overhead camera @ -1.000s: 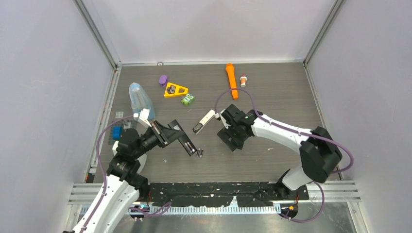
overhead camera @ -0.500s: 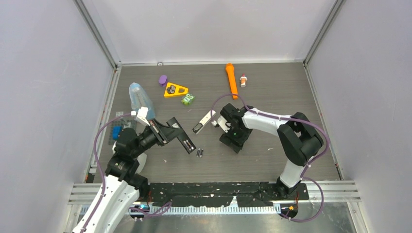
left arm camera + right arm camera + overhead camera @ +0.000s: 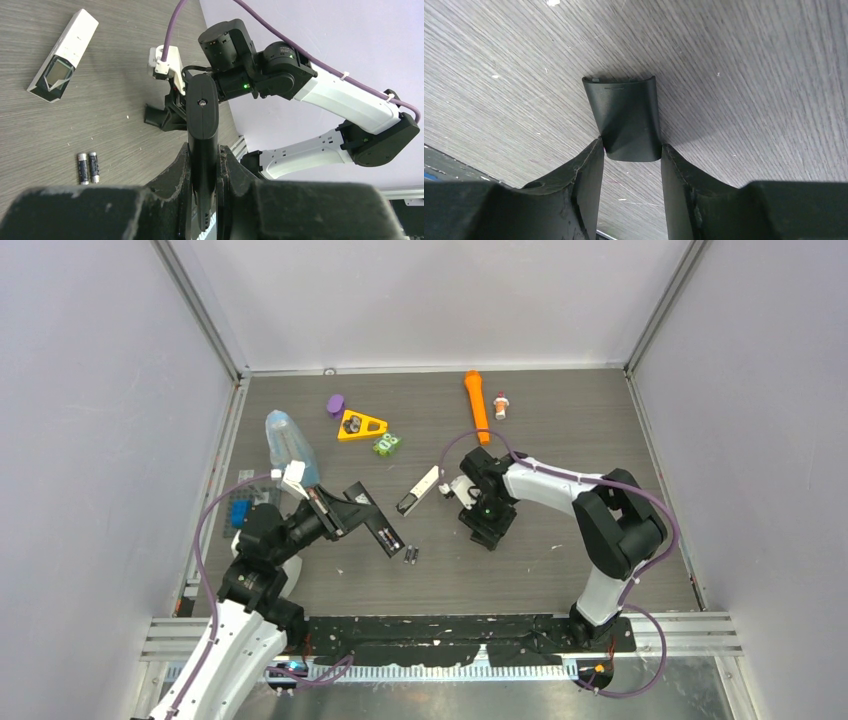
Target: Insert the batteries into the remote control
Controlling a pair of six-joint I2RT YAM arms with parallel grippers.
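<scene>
Black right fingers (image 3: 584,175) pinch the cover (image 3: 626,117); left fingers (image 3: 176,175) clamp a bar (image 3: 202,115).

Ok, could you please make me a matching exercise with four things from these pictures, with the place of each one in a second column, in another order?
Things:
1. two batteries
2. white device
3. black curved cover
4. black bar

Places:
A. clamped in the left gripper
B. on the table, between the fingers of the right gripper
C. lying side by side on the table
D. lying alone on the table, with a grey panel at one end

Pairs: 1-C, 2-D, 3-B, 4-A
</scene>
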